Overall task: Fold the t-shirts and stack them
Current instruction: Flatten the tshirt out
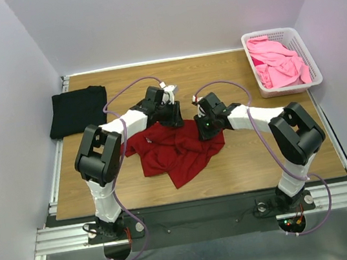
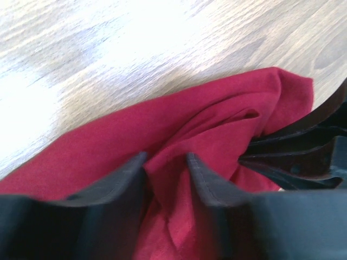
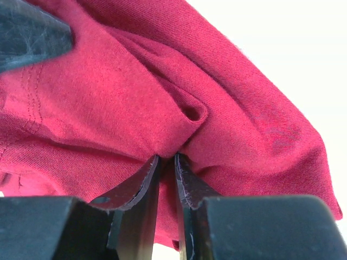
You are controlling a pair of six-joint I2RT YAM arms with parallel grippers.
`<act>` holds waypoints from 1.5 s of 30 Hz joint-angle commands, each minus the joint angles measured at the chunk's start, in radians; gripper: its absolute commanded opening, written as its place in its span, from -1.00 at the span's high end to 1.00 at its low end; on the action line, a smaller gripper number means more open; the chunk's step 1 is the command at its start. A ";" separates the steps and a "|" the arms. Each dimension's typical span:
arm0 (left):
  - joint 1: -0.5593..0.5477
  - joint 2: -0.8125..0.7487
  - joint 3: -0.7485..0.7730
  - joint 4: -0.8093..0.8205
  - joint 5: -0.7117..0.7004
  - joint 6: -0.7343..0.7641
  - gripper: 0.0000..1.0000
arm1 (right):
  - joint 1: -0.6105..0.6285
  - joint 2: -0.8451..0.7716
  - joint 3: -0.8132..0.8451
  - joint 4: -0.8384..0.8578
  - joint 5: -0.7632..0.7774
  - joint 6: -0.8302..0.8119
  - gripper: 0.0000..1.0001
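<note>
The dark red t-shirt [image 1: 177, 152] lies crumpled in the middle of the table. My left gripper [image 1: 173, 118] is at its far edge; in the left wrist view the gripper [image 2: 167, 160] has a raised fold of red cloth [image 2: 179, 124] between its fingers and is closing on it. My right gripper [image 1: 205, 128] is at the shirt's far right edge; in the right wrist view the gripper [image 3: 167, 157] is pinched nearly shut on a bunch of red cloth [image 3: 135, 92]. A folded black t-shirt [image 1: 78, 110] lies at the far left. Pink t-shirts [image 1: 274, 62] fill the basket.
The white lattice basket [image 1: 288, 90] stands at the far right corner of the wooden table [image 1: 250, 164]. The two grippers are close together, and the right one shows at the right edge of the left wrist view [image 2: 303, 157]. White walls enclose the table on three sides.
</note>
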 commanded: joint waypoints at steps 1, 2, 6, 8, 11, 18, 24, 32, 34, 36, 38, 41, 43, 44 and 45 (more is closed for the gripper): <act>-0.005 -0.043 0.032 0.034 0.019 0.035 0.25 | -0.009 -0.029 -0.015 0.027 -0.002 0.002 0.54; -0.006 -0.046 0.029 0.032 0.018 0.033 0.27 | -0.008 -0.027 -0.015 0.027 -0.002 0.002 0.55; -0.008 -0.055 0.026 0.058 0.036 0.038 0.51 | -0.009 -0.027 -0.014 0.027 -0.002 0.005 0.55; -0.008 -0.058 0.024 0.058 0.039 0.038 0.65 | -0.008 -0.027 -0.012 0.027 0.002 0.005 0.54; -0.011 -0.080 0.019 0.058 0.038 0.035 0.69 | -0.008 -0.032 -0.011 0.027 0.005 0.007 0.55; -0.011 -0.219 0.067 0.040 0.012 -0.011 1.00 | -0.008 -0.098 -0.005 0.010 0.006 0.022 0.12; -0.010 -0.345 0.179 -0.061 -0.120 -0.050 1.00 | -0.009 -0.269 0.041 -0.061 0.041 0.042 -0.23; -0.008 -0.448 0.300 -0.110 -0.277 -0.138 1.00 | -0.008 -0.348 -0.011 -0.090 -0.010 0.056 -0.37; -0.010 -0.463 0.309 -0.109 -0.312 -0.152 1.00 | -0.001 -0.336 -0.041 -0.088 -0.076 0.071 -0.37; -0.008 -0.469 0.320 -0.104 -0.329 -0.148 1.00 | 0.028 -0.329 -0.067 -0.082 -0.071 0.086 -0.37; -0.009 -0.468 0.335 -0.110 -0.352 -0.145 1.00 | 0.046 -0.326 -0.083 -0.078 -0.052 0.092 -0.38; -0.008 -0.471 0.351 -0.114 -0.367 -0.149 1.00 | 0.055 -0.322 -0.119 -0.064 -0.006 0.118 -0.38; -0.009 -0.482 0.355 -0.115 -0.381 -0.155 1.00 | 0.055 -0.316 -0.133 -0.053 0.026 0.143 -0.38; -0.010 -0.485 0.357 -0.115 -0.386 -0.157 1.00 | 0.055 -0.308 -0.147 -0.047 0.023 0.149 -0.38; -0.008 -0.492 0.358 -0.117 -0.389 -0.157 1.00 | 0.057 -0.302 -0.153 -0.035 0.021 0.166 -0.38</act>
